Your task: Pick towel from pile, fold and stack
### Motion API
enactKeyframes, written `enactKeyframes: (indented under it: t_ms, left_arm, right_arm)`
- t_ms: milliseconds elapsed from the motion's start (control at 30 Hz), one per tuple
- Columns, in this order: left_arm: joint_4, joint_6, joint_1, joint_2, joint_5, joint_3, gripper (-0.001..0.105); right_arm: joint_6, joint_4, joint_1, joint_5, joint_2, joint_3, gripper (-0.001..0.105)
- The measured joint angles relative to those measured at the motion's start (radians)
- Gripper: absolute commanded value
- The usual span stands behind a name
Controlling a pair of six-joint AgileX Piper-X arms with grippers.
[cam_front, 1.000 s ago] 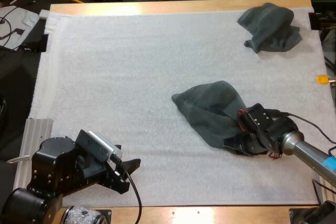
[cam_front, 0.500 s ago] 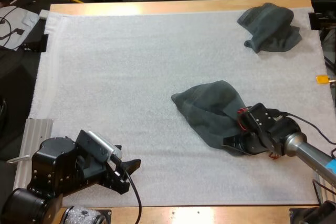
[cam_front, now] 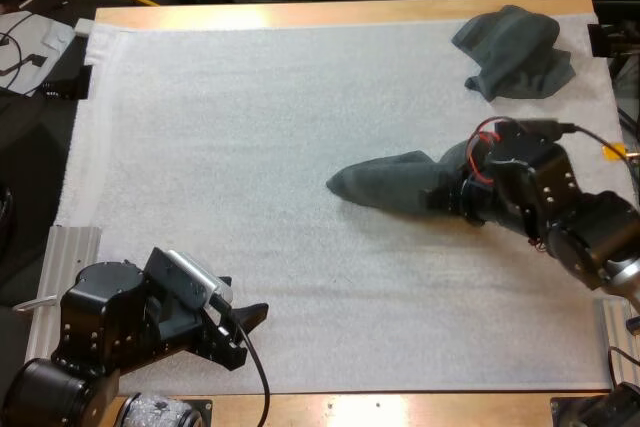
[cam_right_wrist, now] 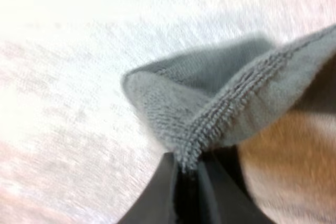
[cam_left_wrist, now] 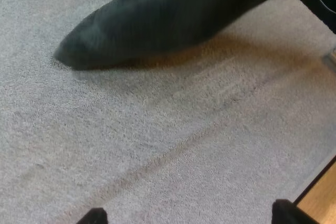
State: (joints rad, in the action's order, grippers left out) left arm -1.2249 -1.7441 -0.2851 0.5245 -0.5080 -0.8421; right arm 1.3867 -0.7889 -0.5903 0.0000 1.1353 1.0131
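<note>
Near the near-left corner of the mat (cam_front: 250,127) your left gripper (cam_front: 248,315) rests low, its fingers (cam_left_wrist: 286,214) wide apart and holding nothing. Toward the right edge your right gripper (cam_front: 445,197) is closed on the towel (cam_front: 385,185) — one end raised, the other touching the mat. I judge the pick done; folding and stacking remain. The right wrist view shows the hem pinched tightly — a grip you cannot judge from the high view. The crumpled towel (cam_front: 515,52) waits in the far-right corner.
</note>
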Motion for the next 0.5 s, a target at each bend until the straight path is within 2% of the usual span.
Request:
enactKeyframes:
  t_ms: [167, 233, 267, 400, 500]
  left_arm:
    - [0.000, 0.000, 0.000, 0.000, 0.000, 0.000, 0.061]
    - [0.000, 0.000, 0.000, 0.000, 0.000, 0.000, 0.061]
    - [0.000, 0.000, 0.000, 0.000, 0.000, 0.000, 0.061]
    - [0.000, 0.000, 0.000, 0.000, 0.000, 0.000, 0.061]
    - [0.000, 0.000, 0.000, 0.000, -0.003, 0.000, 0.061]
  right_arm:
    - [0.016, -0.080, -0.023, -0.016, -0.003, 0.081, 0.001]
    - [0.018, -0.112, -0.042, -0.023, 0.002, 0.082, 0.000]
    - [0.018, -0.161, -0.098, -0.037, 0.025, 0.082, 0.000]
    - [0.003, -0.166, -0.124, -0.030, 0.017, 0.079, 0.000]
    - [-0.025, -0.180, -0.204, -0.033, 0.013, 0.079, 0.000]
